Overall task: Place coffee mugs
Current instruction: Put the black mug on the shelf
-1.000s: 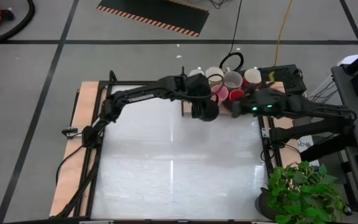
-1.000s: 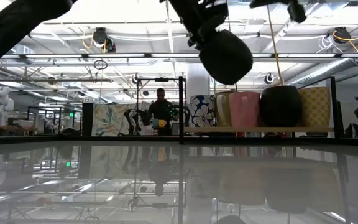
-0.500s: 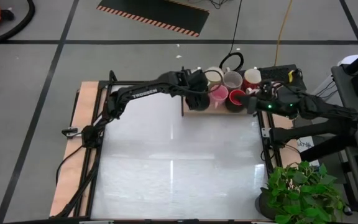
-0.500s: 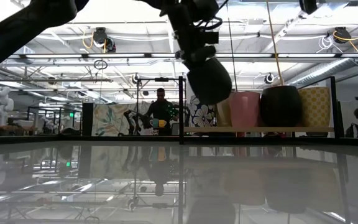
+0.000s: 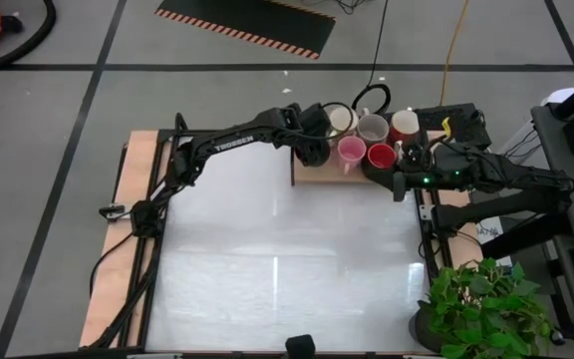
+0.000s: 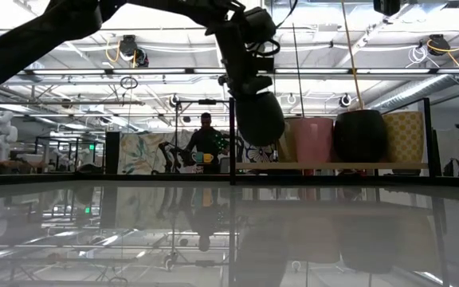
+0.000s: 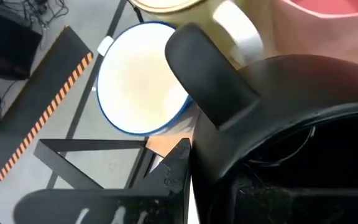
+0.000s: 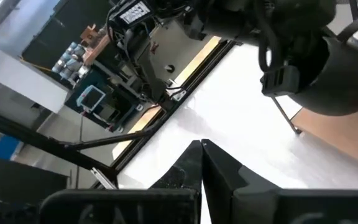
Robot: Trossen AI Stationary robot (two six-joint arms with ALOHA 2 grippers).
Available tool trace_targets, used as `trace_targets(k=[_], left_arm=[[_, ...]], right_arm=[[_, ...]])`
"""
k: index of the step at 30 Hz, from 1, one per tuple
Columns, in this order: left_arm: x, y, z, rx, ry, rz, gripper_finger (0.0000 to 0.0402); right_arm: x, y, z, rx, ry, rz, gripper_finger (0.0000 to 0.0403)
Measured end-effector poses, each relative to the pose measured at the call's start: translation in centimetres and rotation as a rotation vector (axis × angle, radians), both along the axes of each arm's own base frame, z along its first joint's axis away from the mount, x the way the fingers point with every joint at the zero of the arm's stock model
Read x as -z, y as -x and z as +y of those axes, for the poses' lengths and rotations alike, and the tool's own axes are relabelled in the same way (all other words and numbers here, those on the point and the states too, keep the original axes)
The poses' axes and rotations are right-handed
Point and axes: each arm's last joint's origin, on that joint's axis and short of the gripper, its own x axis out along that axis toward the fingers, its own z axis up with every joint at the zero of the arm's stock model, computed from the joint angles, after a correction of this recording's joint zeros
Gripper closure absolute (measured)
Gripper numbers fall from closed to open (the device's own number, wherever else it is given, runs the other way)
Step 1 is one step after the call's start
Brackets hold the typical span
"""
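The white worktop (image 5: 277, 259) carries a wooden board (image 5: 307, 175) at its far edge, and that board is the landmark here. The left arm reaches across the worktop to the board's left end, where the left pincer (image 5: 312, 140) grasps a black mug (image 6: 260, 118); one dark finger (image 7: 210, 68) lies against the mug's rim in the left wrist view. In the low view this mug hangs just above the board's level. The right arm waits off the board's right end, and the right pincer (image 5: 399, 184) is clenched on nothing.

The other coffee mugs crowd the board. A second black mug (image 6: 361, 135) stands toward its right end, with a pink mug (image 5: 352, 152) along the near side. Behind them stand a cream mug (image 5: 342, 120) and a white mug (image 5: 372, 128). A blue-rimmed mug (image 7: 142, 78) sits just beside the held one.
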Motion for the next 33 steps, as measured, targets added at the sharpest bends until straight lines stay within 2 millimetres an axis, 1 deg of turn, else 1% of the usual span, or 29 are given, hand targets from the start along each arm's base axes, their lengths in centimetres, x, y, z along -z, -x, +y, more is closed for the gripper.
trace_targets(k=[10,15,18,23,27,29,33], left_arm=[[0.7,-0.3,-0.1,-0.027,0.020,-0.006,0.0360],[0.6,-0.4,-0.1,-0.035,0.021,-0.018,0.0357],[0.7,-0.3,0.0,-0.044,0.025,-0.022,0.0341],[1.8,-0.7,0.2,-0.061,0.038,-0.006,0.0296],[2.1,-0.9,0.0,-0.064,0.035,-0.003,0.0265],[1.9,-1.1,-0.2,-0.063,0.019,-0.019,0.0257],[1.6,-1.3,-0.6,-0.068,-0.007,-0.027,0.0254]], right_arm=[[0.0,0.1,0.0,-0.027,0.071,0.012,0.0403],[0.0,0.1,0.0,-0.031,0.084,0.013,0.0403],[-0.1,0.1,0.1,-0.042,0.087,0.011,0.0403],[-0.2,0.5,0.2,-0.085,0.075,-0.004,0.0403],[-0.4,0.9,0.2,-0.083,0.073,-0.023,0.0403],[-0.5,1.1,0.2,-0.082,0.073,-0.030,0.0403],[-0.6,1.4,0.2,-0.082,0.073,-0.038,0.0403]])
